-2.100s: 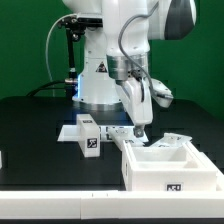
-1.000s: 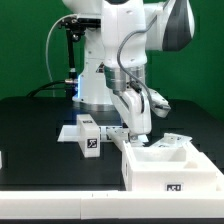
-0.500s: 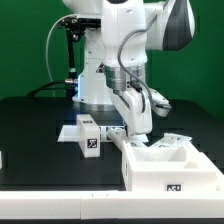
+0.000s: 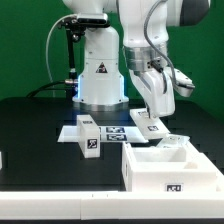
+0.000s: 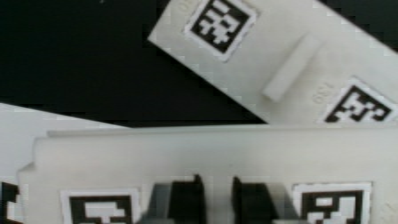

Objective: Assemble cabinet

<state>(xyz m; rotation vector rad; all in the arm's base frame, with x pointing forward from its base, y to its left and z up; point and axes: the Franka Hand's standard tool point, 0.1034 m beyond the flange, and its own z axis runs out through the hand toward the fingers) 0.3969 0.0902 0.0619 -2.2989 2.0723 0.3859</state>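
One panel [image 4: 152,124] is up off the table now, pinched in the claw [image 4: 150,113]. Guessing it goes into the box [image 4: 150,172] next.

No words or numbers legible. One triangular warning sign [image 4: 100,69] on robot base [image 4: 100,92], 12 o'clock; square coded tag [image 4: 172,187] on white box [image 4: 148,170], 5 o'clock.

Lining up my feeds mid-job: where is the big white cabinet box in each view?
Exterior view: the cabinet box sits in the foreground toward the exterior view's right, open side up, with a tag on its near wall.
Wrist view: cannot tell; a white tagged part lies behind the fingers and is perhaps the box.
Shared landmark: the gripper, whose fingers show in both.
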